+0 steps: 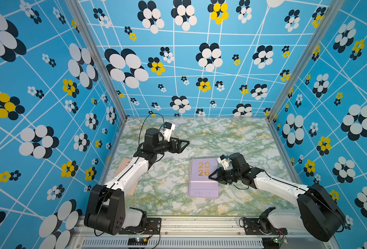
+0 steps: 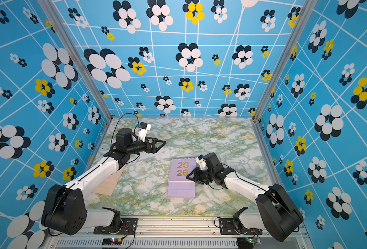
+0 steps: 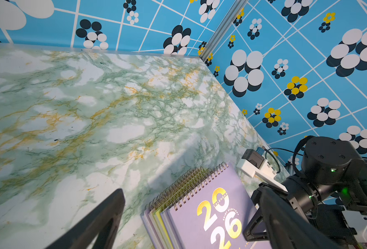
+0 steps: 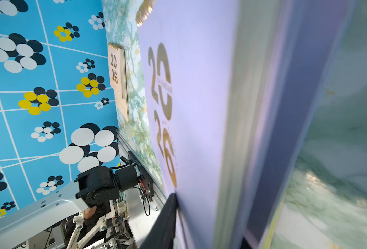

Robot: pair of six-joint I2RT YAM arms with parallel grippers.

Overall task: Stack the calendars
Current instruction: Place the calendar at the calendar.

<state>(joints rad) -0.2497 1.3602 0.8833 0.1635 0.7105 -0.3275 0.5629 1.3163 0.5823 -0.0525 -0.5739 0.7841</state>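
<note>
The right hand (image 1: pixel 212 176) straddles the edge of the lavender-topped calendar stack (image 1: pixel 202 187) at the centre of the surface (image 1: pixel 232 140), apparently seating the top one; whether it grips cannot be told. The left hand (image 1: pixel 183 144), wide open, hovers apart, its arm over a stray peach calendar (image 1: pixel 123 165).

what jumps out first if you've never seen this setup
The loud blue walls with black, white and yellow flowers, all round. Then the lavender-topped stack of calendars with gold 2026 on the marble table, the right gripper at its edge, and a peach calendar half hidden under the left arm.
</note>
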